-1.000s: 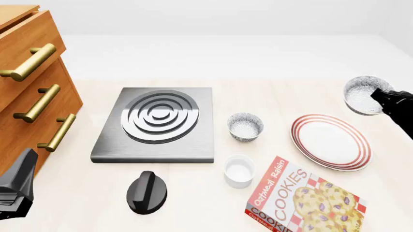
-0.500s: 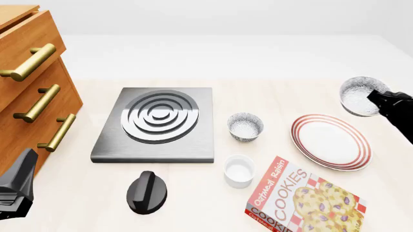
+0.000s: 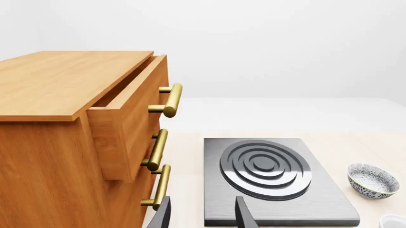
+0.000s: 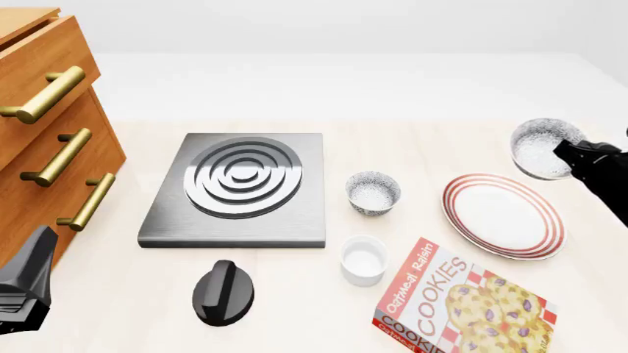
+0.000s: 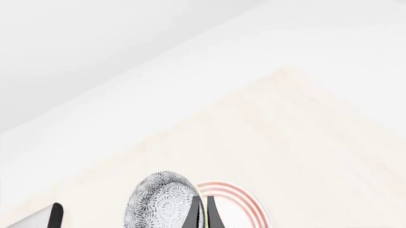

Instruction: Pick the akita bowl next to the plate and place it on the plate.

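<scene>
Left gripper (image 4: pixel 25 283) sits parked low beside the wooden drawer unit (image 4: pixel 49 125), jaws parted and holding nothing; judged out of the way so the right arm can work alone.

Stove plate (image 4: pixel 240 187), black knob (image 4: pixel 223 293), white ramekin (image 4: pixel 362 259) and cookie box (image 4: pixel 461 305) rest on the table (image 4: pixel 294 309), untouched. A second speckled bowl (image 4: pixel 373 193) stands between stove plate and plate (image 4: pixel 502 215), apart from both.

Akita bowl (image 4: pixel 540 147) is in the air, beyond the plate's far right edge, tipped on its side. Right gripper (image 4: pixel 574 154) is clamped on its rim, fingers pinched nearly together in the right wrist view; a rim pinch is why the bowl hangs tilted. Judged: carry under way, bowl not yet over the plate centre.

Table pale wood-grain, flat; surroundings plain white, featureless.
</scene>
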Controlling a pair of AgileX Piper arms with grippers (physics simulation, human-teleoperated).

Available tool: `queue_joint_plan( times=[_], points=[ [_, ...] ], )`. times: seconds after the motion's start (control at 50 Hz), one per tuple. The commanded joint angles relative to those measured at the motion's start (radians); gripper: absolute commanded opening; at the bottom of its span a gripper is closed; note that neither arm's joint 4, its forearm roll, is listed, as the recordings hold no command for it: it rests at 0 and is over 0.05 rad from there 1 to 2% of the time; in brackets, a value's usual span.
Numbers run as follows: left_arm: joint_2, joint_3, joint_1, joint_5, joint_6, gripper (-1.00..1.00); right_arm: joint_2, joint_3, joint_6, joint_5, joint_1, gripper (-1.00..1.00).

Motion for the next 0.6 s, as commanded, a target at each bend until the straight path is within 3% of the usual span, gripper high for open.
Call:
queue_joint_plan(
  times=[0.02,0.6],
  points=[
    [0.000,0.000,0.000,0.000,0.000,1.00,-0.005,0.005,0.004,-0.006,0.012,-1.00],
    [0.000,0.000,0.000,0.000,0.000,1.00,0.008,0.029,0.004,-0.029,0.017,-1.00]
  ],
)
